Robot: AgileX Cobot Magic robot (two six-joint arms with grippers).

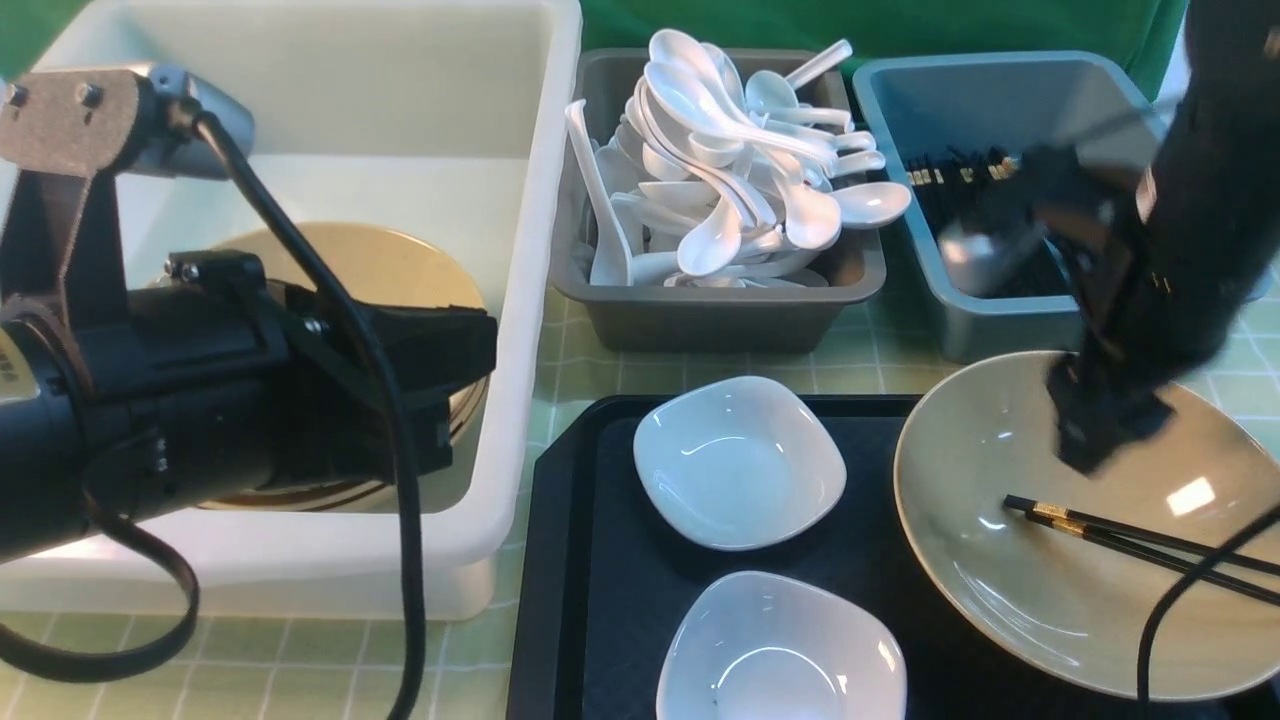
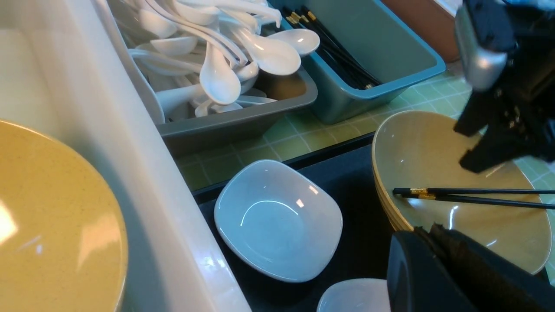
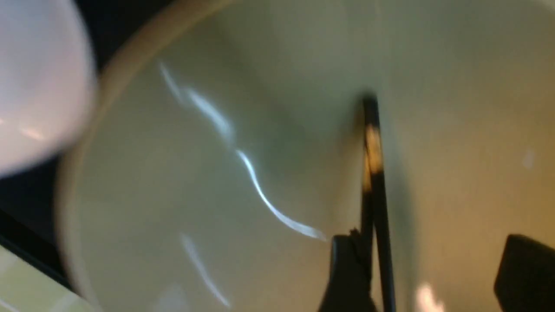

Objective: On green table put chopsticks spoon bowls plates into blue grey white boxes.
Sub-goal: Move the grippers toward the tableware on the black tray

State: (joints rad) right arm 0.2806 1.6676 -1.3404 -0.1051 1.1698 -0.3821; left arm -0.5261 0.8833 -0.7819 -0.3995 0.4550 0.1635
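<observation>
A pair of black chopsticks lies inside the top olive-tan plate at the right end of the black tray. My right gripper hangs open just above that plate; in the right wrist view the chopsticks run beside one of its fingers, untouched by the other. Two white bowls sit on the tray. My left gripper is shut on nothing, over the white box, which holds another plate.
The grey box is heaped with white spoons. The blue box holds more chopsticks. The black tray lies on the green table in front of the boxes.
</observation>
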